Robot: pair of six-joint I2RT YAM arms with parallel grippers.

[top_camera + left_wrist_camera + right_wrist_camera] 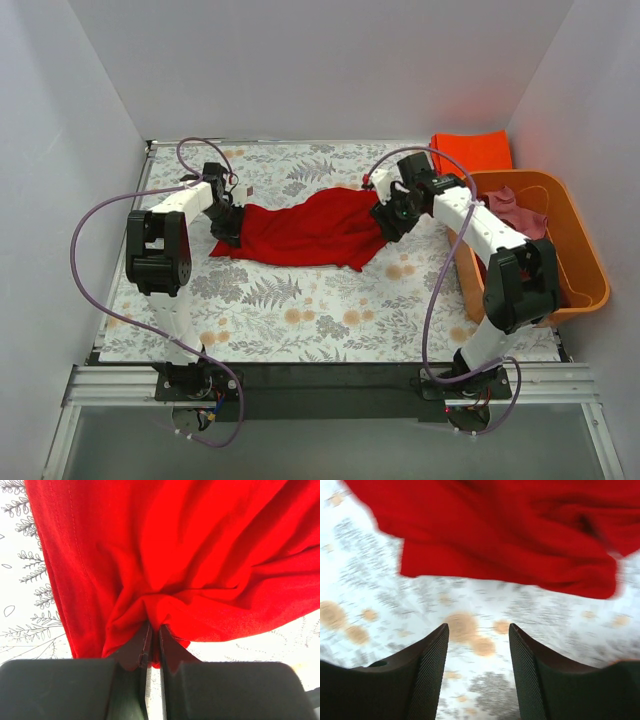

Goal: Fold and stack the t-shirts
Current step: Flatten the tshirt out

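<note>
Sitting at 3 o'clock on the table, the orange tub [583, 240] holds a crumpled dusty pink t-shirt [512, 207]. Just past the tub's 12 o'clock rim lies a folded orange-red t-shirt [471, 150]. The bright red t-shirt [310, 228] lies rumpled on the floral tablecloth [300, 310], near the middle and a little toward 12 o'clock.

The left arm rises from its base at 7 o'clock with its elbow high. Its forearm angles inward to the shirt's 9 o'clock end, where the left gripper [228, 228] is clenched on a gathered pinch of red cloth. The right arm leans in beside the tub. The right gripper [390, 222] is at the shirt's 3 o'clock end, released, with its fingers [432, 665] spread over bare tablecloth. The wrist view is blurred, and the red hem lies just ahead of the tips.
</note>
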